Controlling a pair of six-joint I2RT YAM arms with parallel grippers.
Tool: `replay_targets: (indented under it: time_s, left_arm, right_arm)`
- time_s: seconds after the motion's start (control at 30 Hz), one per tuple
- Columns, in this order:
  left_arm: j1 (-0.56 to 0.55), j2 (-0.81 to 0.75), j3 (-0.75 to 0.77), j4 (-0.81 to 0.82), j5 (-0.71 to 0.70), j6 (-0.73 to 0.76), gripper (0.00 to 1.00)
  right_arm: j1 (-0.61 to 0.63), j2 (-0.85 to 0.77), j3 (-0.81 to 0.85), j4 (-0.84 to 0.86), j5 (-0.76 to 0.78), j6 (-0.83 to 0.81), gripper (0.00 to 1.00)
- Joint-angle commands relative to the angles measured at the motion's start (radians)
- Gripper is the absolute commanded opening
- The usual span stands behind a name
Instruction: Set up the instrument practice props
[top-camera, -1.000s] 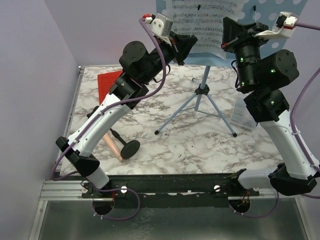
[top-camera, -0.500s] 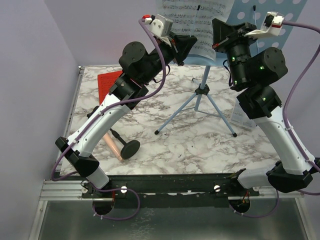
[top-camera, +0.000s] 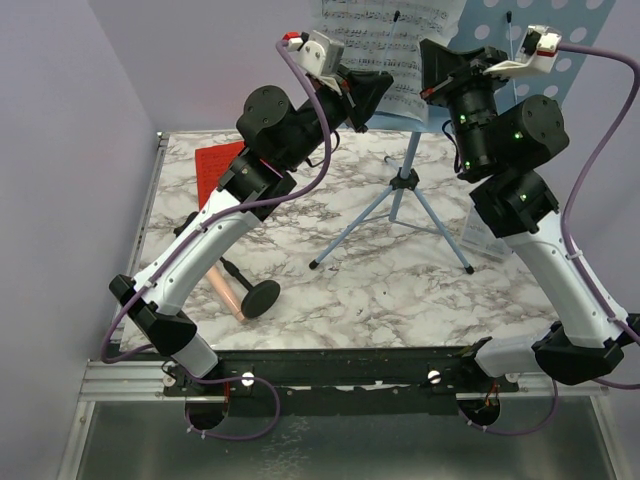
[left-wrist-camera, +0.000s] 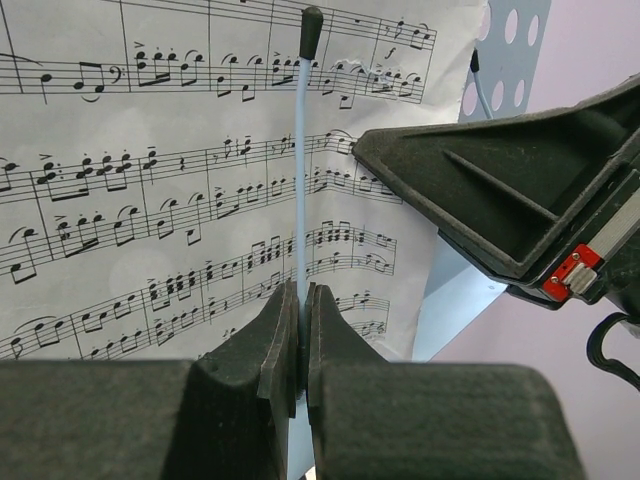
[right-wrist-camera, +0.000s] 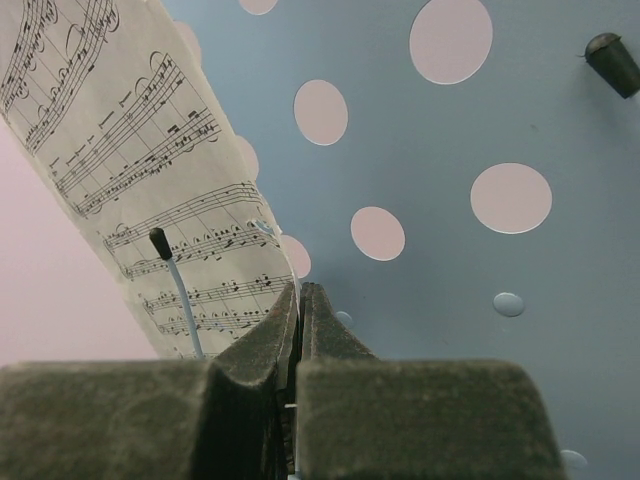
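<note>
The left end effector (left-wrist-camera: 302, 300) is closed on the thin page-holder wire (left-wrist-camera: 302, 150) lying across the white sheet music (left-wrist-camera: 150, 200). The right end effector (right-wrist-camera: 298, 300) pinches that sheet's edge against the light blue perforated music stand (right-wrist-camera: 450, 300). The stand is upright at the back of the table (top-camera: 380, 290).

Risk: with the wire pressing on the page, a sideways pull could crease or tear it, and uneven force up high could tip the tripod.

Only printed notation shows, with no words or brands.

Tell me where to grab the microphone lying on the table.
Take the microphone by its pink shaft, from straight above, pincer turned across it. It lies flat on the table, slanting, and that stretch shows clear between the left arm and the black round base.
</note>
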Motion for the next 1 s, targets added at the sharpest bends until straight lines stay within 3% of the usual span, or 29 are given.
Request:
replay_targets:
  time_s: [0.0,0.37,0.6,0.97]
  left_arm:
    - [-0.005,-0.065,-0.023,0.043,0.004,0.001,0.00]
    - [-0.005,-0.069,-0.032,0.045,0.007,-0.004,0.00]
    - [-0.006,-0.094,-0.075,0.088,0.027,-0.009,0.00]
    - [-0.005,-0.109,-0.112,0.131,0.028,0.000,0.00]
  right_arm:
    - [0.004,0.003,-0.019,0.026,-0.004,-0.017,0.00]
    - [0.004,-0.001,-0.025,0.039,0.014,-0.079,0.00]
    - [0.004,-0.005,-0.011,0.047,0.001,-0.209,0.00]
    - [0.004,0.000,0.012,0.053,-0.189,-0.389,0.00]
